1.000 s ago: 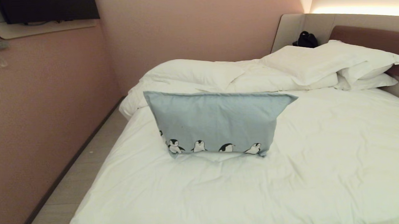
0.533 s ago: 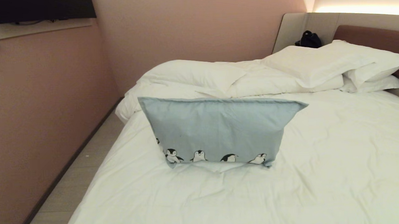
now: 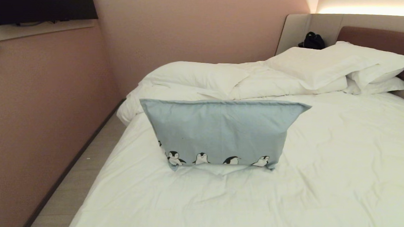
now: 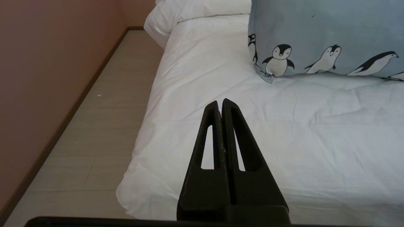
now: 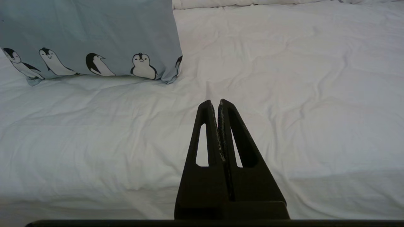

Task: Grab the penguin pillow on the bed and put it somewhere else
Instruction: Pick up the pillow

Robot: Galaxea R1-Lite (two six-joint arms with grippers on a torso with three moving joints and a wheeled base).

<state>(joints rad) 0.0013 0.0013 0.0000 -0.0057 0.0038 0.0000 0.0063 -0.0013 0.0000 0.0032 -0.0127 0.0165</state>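
Head view: the penguin pillow [image 3: 221, 131] stands propped on its long edge near the middle of the bed [image 3: 344, 162], its row of penguins along the bottom edge against the white sheet. Behind it lie a rumpled white duvet [image 3: 200, 76] and stacked white pillows [image 3: 336, 65] against the brown headboard [image 3: 379, 37], with a dark bag [image 3: 311, 40] in the far corner. Neither arm shows from the head camera. In the left wrist view, the left hand [image 4: 220, 102] hangs above the sheet near the bed's left edge, fingers pressed together, short of the pillow's lower left corner and not touching it. In the right wrist view, the right hand [image 5: 214, 102] hangs likewise, fingers pressed together and empty, near the pillow's lower right corner but apart from it.
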